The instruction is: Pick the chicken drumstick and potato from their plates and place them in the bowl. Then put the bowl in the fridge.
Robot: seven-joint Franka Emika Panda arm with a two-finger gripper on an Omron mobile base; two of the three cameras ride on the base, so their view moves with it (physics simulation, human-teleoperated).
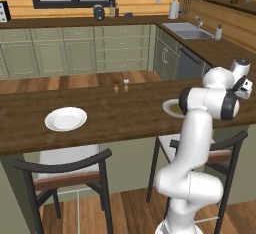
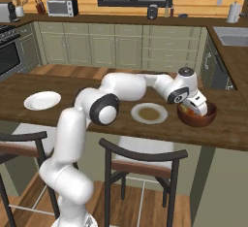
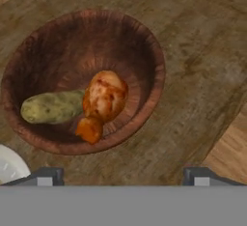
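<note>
The bowl sits on the wooden counter directly under the hand, and both foods lie inside it: the chicken drumstick rests near the middle with its bone end pointing toward the near rim, and the potato lies beside it, touching its meaty end. The 2 dark fingertips rise at the bottom corners of the hand view, wide apart with nothing between them, so the gripper is released and empty. It hangs just above the bowl's rim in the right base view, a posture that fits a drop just made from above, letting the drumstick settle against the potato rather than roll out.

Just beside the bowl stands the brownish-centred plate, now bare; its pale edge also shows behind the arm in the left base view. Well apart along the counter lies the plain white plate, likewise bare. With both plates emptied, the filling part looks done, and what is left is to grasp the bowl, probably by its rim, and carry it level to the fridge.

Farther off are the sage-green cabinets and the sink.
</note>
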